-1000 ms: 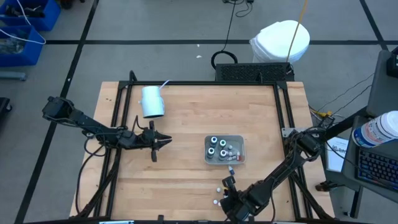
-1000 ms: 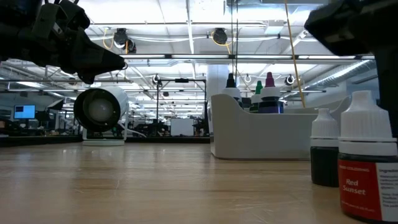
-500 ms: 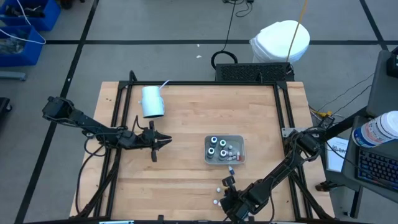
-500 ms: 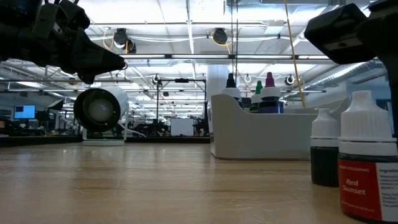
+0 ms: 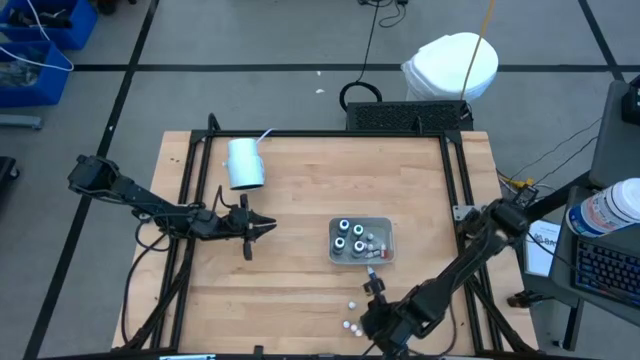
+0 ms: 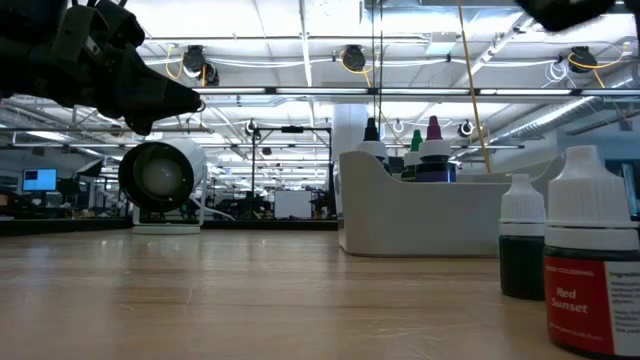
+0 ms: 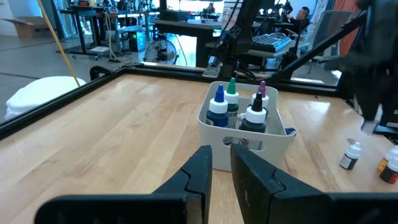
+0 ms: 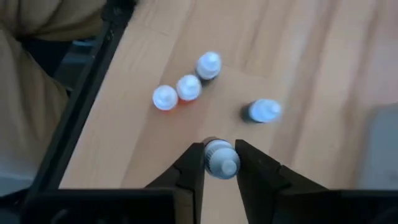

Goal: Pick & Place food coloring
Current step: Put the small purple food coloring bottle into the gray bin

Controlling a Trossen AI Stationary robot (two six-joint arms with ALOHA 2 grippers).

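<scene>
The right jaws point(image 8: 219, 163) pinch a white-capped food coloring bottle point(image 8: 221, 158) above the desk point(image 5: 300, 200), near its front edge. Four more small bottles point(image 8: 188, 87) stand on the wood below them. In the high view these loose bottles sit at about six o'clock from the tray point(image 5: 361, 241), which holds the larger jars point(image 5: 346, 235). The left jaws point(image 5: 268, 228), nearly pressed together and holding nothing, hover at nine o'clock from the tray. A pale cup point(image 5: 244, 163) lies on its side at eleven o'clock.
</scene>
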